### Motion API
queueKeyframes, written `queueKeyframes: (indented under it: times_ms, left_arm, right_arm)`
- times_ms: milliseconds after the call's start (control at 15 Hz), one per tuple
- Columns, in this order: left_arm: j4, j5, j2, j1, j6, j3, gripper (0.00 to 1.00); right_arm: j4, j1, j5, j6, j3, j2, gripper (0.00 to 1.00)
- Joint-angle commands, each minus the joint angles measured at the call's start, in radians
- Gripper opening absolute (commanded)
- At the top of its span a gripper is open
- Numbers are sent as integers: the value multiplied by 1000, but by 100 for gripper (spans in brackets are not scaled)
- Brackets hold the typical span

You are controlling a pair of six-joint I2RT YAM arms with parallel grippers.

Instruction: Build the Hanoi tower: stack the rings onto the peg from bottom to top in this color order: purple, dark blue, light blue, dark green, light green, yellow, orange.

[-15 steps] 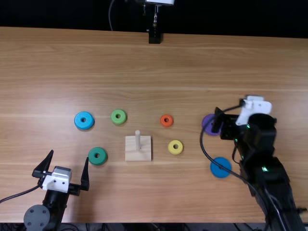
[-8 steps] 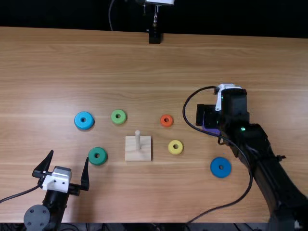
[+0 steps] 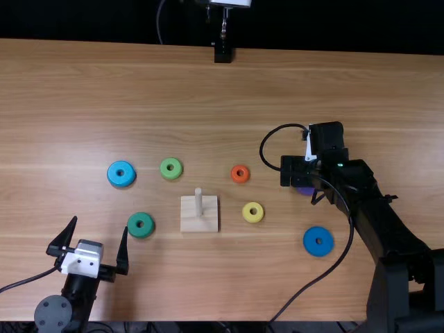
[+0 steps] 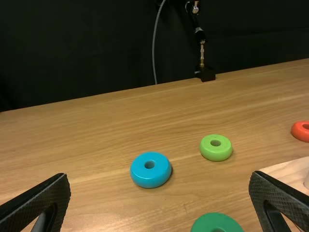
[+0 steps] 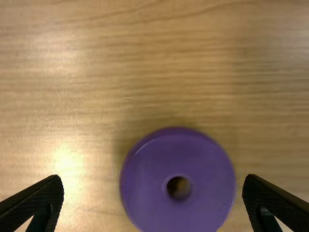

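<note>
Purple ring (image 5: pixel 149 188) flat on the counter (image 3: pixel 208 284), right side, beyond the dark blue ring (image 3: pixel 309 244). Right gripper (image 3: pixel 296 177) above the purple ring, pointing down, released, fingers wide apart; its arm slants inward from the near right corner. Left gripper (image 3: pixel 100 224) by the near edge, also released, facing the far side.

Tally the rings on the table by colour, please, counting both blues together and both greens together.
Purple ring: 1
Blue: 2 (dark blue ring, light blue ring)
Green: 2 (dark green ring, light green ring)
Yellow ring: 1
Orange ring: 1
Total: 7
</note>
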Motion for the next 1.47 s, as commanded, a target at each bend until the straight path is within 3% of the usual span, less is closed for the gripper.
queueKeyframes:
  times_ms: [0,1400]
  left_arm:
    - [-11,18,-12,0,8,-18,100]
    - [-11,18,-12,0,8,-18,100]
  right_arm:
    - [-3,-36,7,2,41,47,100]
    - [-73,-55,7,11,100,132,100]
